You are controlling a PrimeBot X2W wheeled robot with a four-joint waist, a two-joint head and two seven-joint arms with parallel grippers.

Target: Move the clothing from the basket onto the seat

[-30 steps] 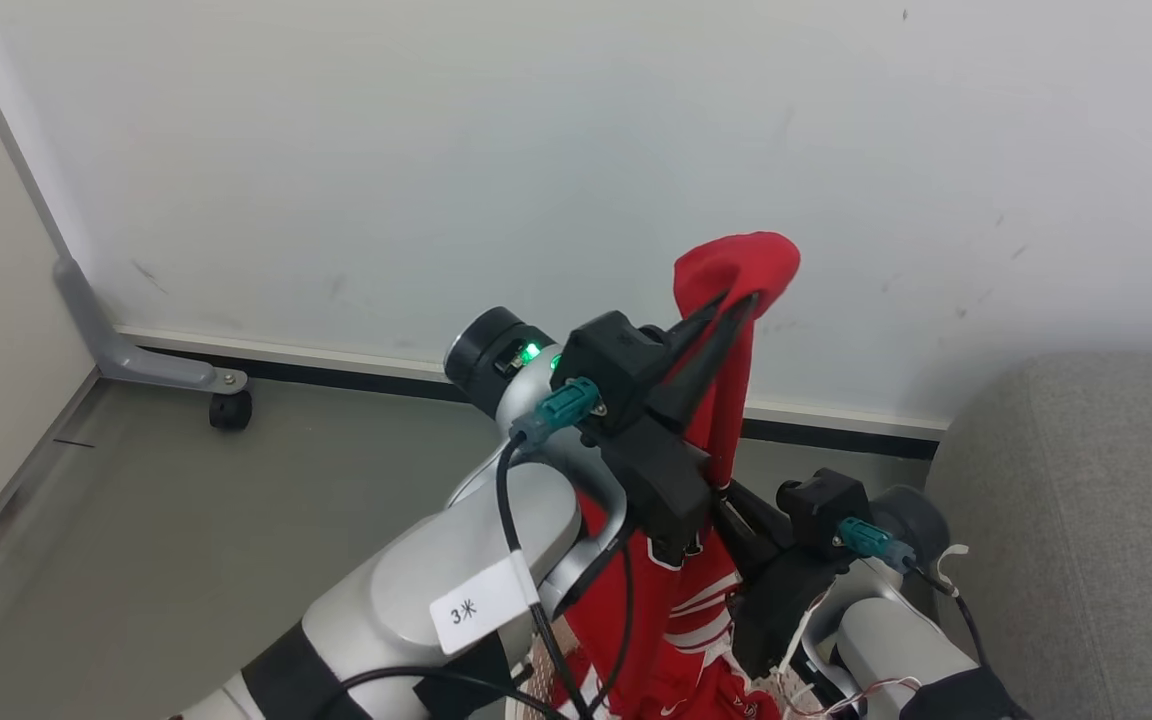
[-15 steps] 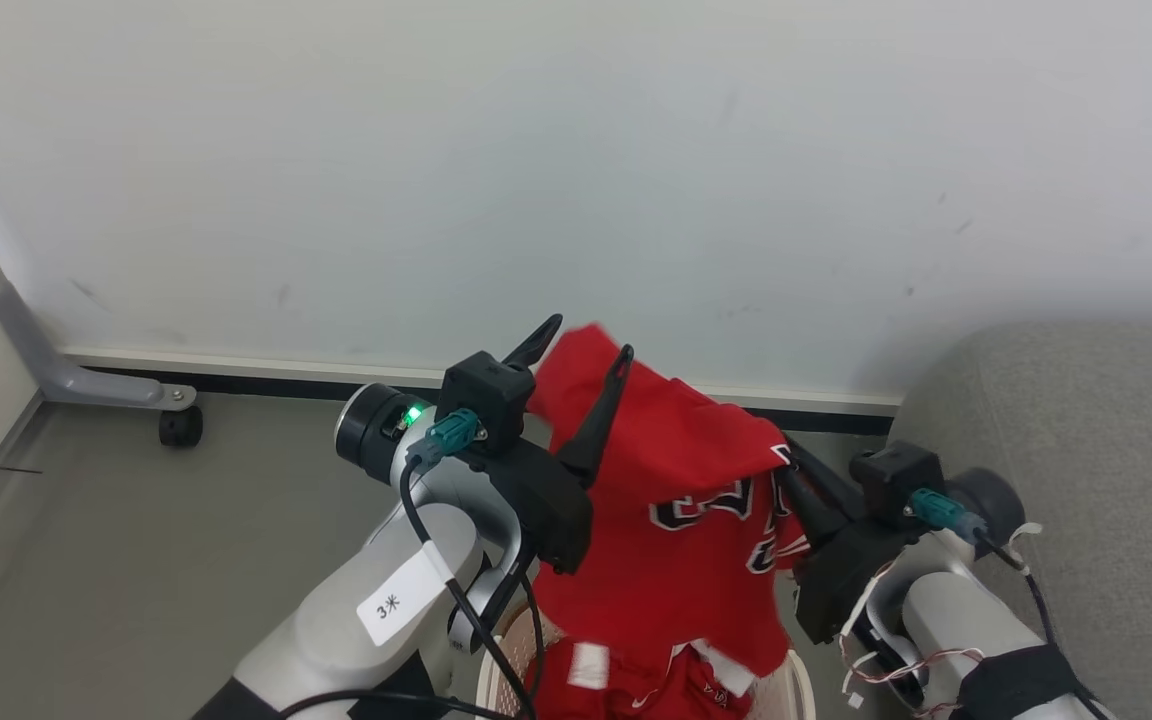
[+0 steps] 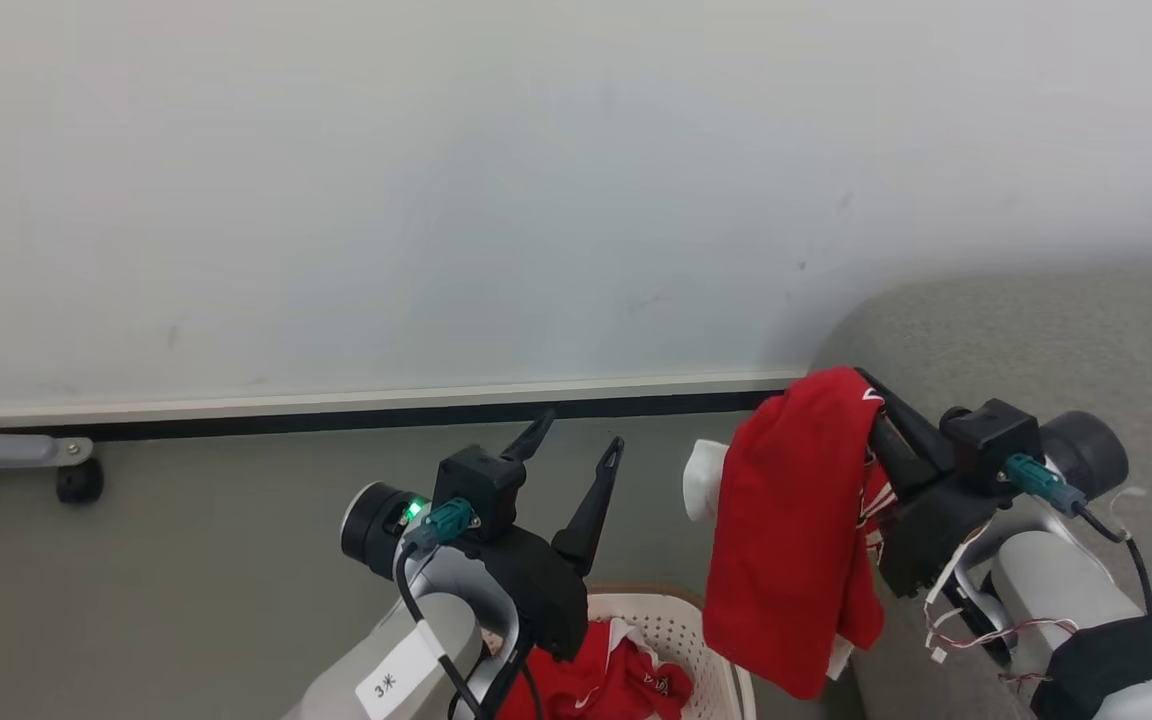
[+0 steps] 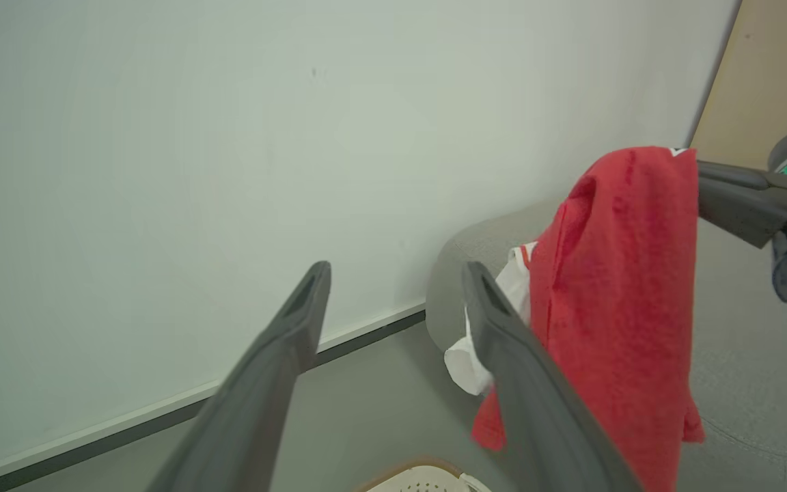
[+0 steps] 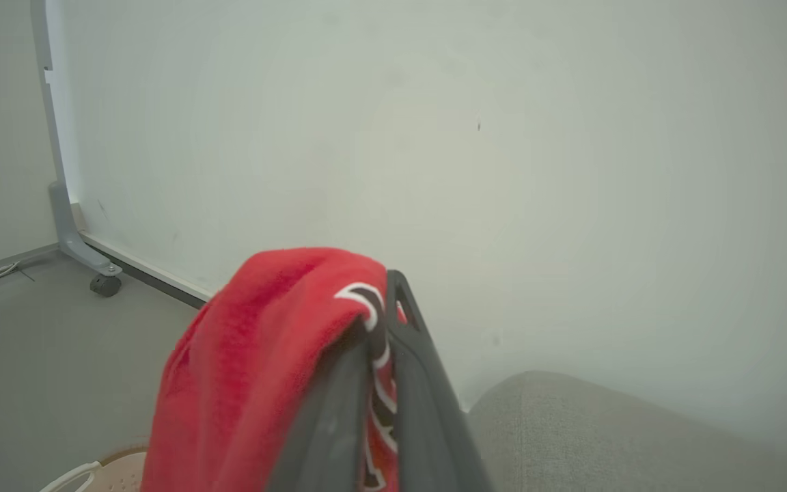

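A pale, matte wall (image 3: 436, 180) filled the upper half of the head view, above a smooth grey floor (image 3: 186, 560). The couch (image 3: 1036, 340), grey woven fabric with a rounded corner, took the right side of the frame. Against its left edge hung the red jersey (image 3: 786, 540), a soft knit draped over the right claw (image 3: 876, 400). That claw's two dark fingers were pressed together on a fold near the top, and white-edged lettering showed beside them in the right wrist view. The cloth's long axis ran straight down the frame, with its lower hem loose just right of the basket and not yet over the cushion. A white fold peeked out at its left edge. The couch lay to the right of and beyond that claw, so I judged the right arm the nearer one. The coming move looked like a carry rightward over the cushion before letting go. At the bottom centre sat the cream basket (image 3: 676, 630), perforated plastic with a brown rim, with a second red garment (image 3: 616, 685) crumpled inside. Just above it the left claw (image 3: 581, 432) stood spread wide and empty, fingers pointing up the frame, apart from the jersey.
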